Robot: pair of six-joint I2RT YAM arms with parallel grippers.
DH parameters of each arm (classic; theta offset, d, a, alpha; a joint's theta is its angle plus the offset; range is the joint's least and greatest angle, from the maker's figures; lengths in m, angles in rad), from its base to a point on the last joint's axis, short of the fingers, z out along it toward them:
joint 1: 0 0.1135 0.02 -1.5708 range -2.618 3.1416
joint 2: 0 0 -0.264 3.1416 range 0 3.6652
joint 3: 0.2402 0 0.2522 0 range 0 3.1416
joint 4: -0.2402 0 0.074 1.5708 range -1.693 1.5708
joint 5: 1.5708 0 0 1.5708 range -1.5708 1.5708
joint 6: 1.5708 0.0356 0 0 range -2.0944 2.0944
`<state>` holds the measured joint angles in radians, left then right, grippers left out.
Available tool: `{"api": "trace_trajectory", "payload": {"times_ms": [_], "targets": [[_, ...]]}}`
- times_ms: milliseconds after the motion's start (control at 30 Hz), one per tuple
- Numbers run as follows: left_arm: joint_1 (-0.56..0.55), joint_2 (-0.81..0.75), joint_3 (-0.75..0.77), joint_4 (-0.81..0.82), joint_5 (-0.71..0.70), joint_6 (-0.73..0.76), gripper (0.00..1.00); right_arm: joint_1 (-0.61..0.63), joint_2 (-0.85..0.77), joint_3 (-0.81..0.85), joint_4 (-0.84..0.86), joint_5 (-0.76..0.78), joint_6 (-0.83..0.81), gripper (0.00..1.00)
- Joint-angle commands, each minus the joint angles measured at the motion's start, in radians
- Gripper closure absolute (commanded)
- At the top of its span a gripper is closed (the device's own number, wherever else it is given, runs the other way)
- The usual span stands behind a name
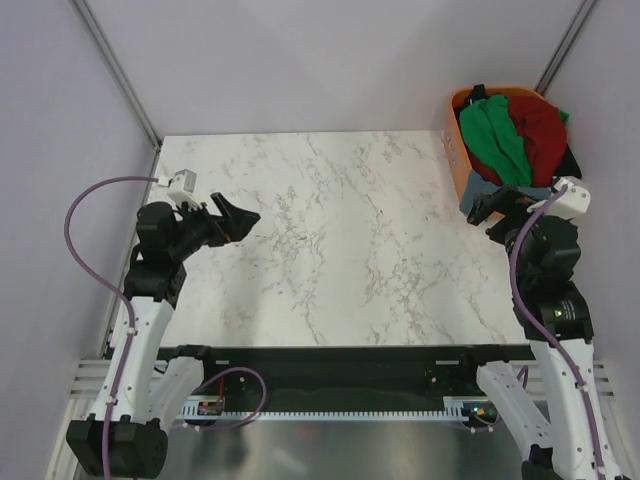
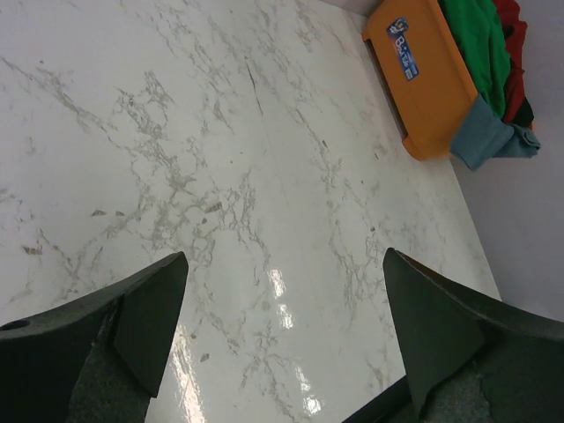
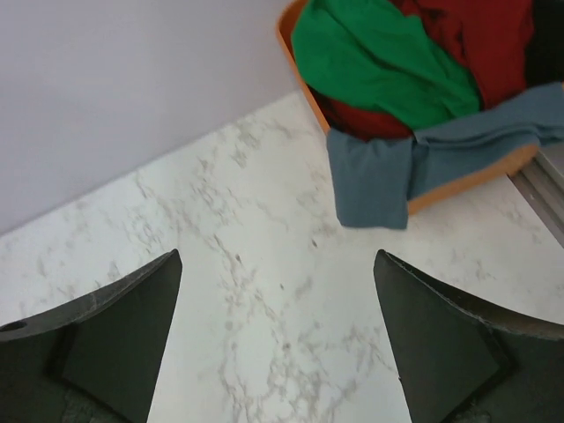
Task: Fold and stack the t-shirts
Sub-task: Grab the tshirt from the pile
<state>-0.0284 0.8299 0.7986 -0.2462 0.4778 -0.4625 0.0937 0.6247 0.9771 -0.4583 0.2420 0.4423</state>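
The 4 t-shirts point(image 1: 518, 142) lie bunched in the orange basket point(image 1: 457, 150) at the far right corner of the desk point(image 1: 340, 250). The green t-shirt point(image 1: 495, 138) is on top, with the dark red t-shirt point(image 1: 542, 135) beside it. The black t-shirt point(image 3: 548, 44) is at the basket's right side. The grey-blue t-shirt point(image 3: 379, 181) is draped over the near rim. The right gripper point(image 1: 492, 206) hovers just beside the basket's near end, jaws spread wide and empty. The left gripper point(image 1: 238, 217) hangs near the desk's left edge, well apart from the basket, also released with nothing in it.
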Motion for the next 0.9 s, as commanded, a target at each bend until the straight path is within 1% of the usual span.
{"api": "trace_trajectory", "payload": {"times_ms": [0, 33, 67, 100, 133, 200, 233, 267, 300, 333, 367, 400, 433, 500, 533, 567, 600, 633, 667, 700, 767, 800, 867], "targets": [[0.004, 0.003, 0.068, -0.128, 0.057, -0.068, 0.0, 0.0, 0.087, 0.134, -0.229, 0.04, 0.003, 0.02], [0.004, 0.014, 0.068, -0.125, 0.126, -0.068, 0.0, 0.0, 0.11, 0.158, -0.238, 0.028, 0.003, 0.02], [0.004, 0.029, 0.076, -0.122, 0.212, -0.038, 0.0, 0.0, 0.142, 0.184, -0.246, 0.016, -0.011, 0.02], [0.004, 0.044, 0.076, -0.119, 0.279, -0.024, 0.0, 0.0, 0.18, 0.246, -0.281, 0.01, -0.01, 0.02], [0.004, 0.075, 0.079, -0.164, 0.312, -0.015, 0.0, 0.0, 0.279, 0.285, -0.307, -0.004, -0.01, 0.02], [0.004, 0.093, 0.108, -0.249, 0.227, 0.031, 0.0, 0.0, 0.383, 0.394, -0.353, -0.013, -0.011, 0.02], [0.004, 0.091, 0.108, -0.284, 0.122, 0.048, 0.0, -0.002, 0.467, 0.425, -0.352, -0.012, -0.013, 0.02], [0.004, 0.084, 0.087, -0.306, 0.082, 0.079, 0.0, -0.002, 0.505, 0.458, -0.352, 0.005, -0.014, 0.02], [0.004, 0.074, 0.07, -0.309, 0.052, 0.091, 0.0, -0.002, 0.542, 0.525, -0.347, 0.02, -0.013, 0.02], [0.004, 0.063, 0.054, -0.308, 0.015, 0.103, 0.0, -0.002, 0.622, 0.566, -0.344, 0.032, -0.019, 0.02], [0.004, 0.045, 0.022, -0.311, -0.005, 0.113, 0.0, -0.006, 0.668, 0.609, -0.344, 0.051, -0.023, 0.02], [0.004, 0.035, 0.019, -0.321, -0.033, 0.102, 0.0, -0.005, 0.716, 0.696, -0.347, 0.059, -0.037, 0.02], [0.004, 0.031, 0.021, -0.326, -0.044, 0.101, 0.0, -0.008, 0.807, 0.737, -0.347, 0.068, -0.048, 0.02], [0.002, 0.021, 0.024, -0.323, -0.044, 0.099, 0.0, -0.012, 0.898, 0.851, -0.352, 0.106, -0.063, 0.02], [0.002, 0.023, 0.021, -0.32, -0.06, 0.097, 0.0, -0.015, 0.981, 0.885, -0.35, 0.117, -0.074, 0.02], [0.004, 0.026, 0.017, -0.318, -0.064, 0.093, 0.0, -0.021, 1.021, 0.919, -0.349, 0.123, -0.079, 0.03], [0.004, 0.044, 0.017, -0.32, -0.067, 0.09, 0.0, -0.023, 1.062, 0.984, -0.349, 0.129, -0.083, 0.05], [0.004, 0.052, 0.02, -0.32, -0.064, 0.091, 0.0, -0.025, 1.143, 1.015, -0.35, 0.132, -0.089, 0.07], [0.004, 0.06, 0.024, -0.318, -0.058, 0.094, 0.0, -0.028, 1.182, 1.047, -0.352, 0.137, -0.093, 0.09], [0.004, 0.073, 0.025, -0.321, -0.054, 0.096, 0.0, -0.031, 1.254, 1.104, -0.356, 0.146, -0.094, 0.11], [0.004, 0.077, 0.024, -0.323, -0.05, 0.096, 0.0, -0.038, 1.314, 1.15, -0.361, 0.163, -0.094, 0.13], [0.004, 0.074, 0.025, -0.324, -0.048, 0.097, 0.0, -0.04, 1.342, 1.184, -0.361, 0.167, -0.099, 0.16], [0.004, 0.068, 0.021, -0.323, -0.045, 0.093, 0.0, -0.049, 1.418, 1.219, -0.364, 0.197, -0.115, 0.19]]}}
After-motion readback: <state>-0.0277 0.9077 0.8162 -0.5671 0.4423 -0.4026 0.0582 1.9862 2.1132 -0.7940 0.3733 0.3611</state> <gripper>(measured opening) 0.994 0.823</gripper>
